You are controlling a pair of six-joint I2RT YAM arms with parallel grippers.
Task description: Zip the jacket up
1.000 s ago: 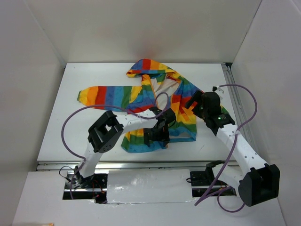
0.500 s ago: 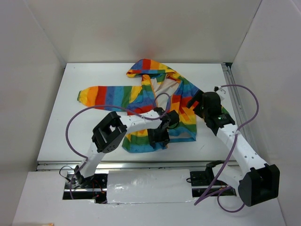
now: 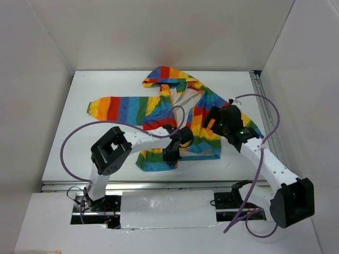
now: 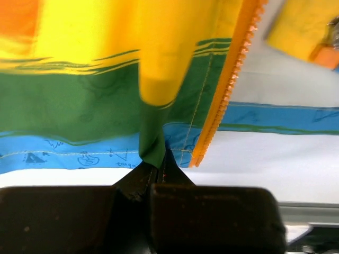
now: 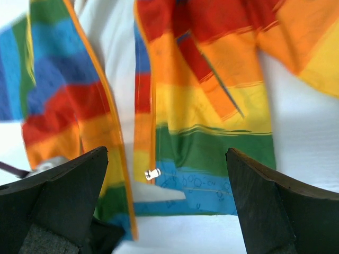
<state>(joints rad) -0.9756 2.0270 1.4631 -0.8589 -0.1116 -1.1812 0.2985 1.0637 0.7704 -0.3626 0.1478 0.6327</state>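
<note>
1. Left tool (image 4: pixel 159 165): clenched on a fold of the jacket (image 3: pixel 153 108) at its blue hem, beside the orange zipper (image 4: pixel 225 90).
2. Right tool (image 5: pixel 167 185): released, jaws wide, above the open front.
3. Jacket: on the bench (image 3: pixel 238 84), long axis near–far, hem nearest, hood pointing to the far wall.

Matt cloth, plastic teeth
The jacket (image 3: pixel 204 108) is soft matt cloth; its orange zipper teeth (image 4: pixel 228 90) look plastic, the pull (image 5: pixel 152 173) shiny metal, the surface (image 3: pixel 95 143) smooth white.
</note>
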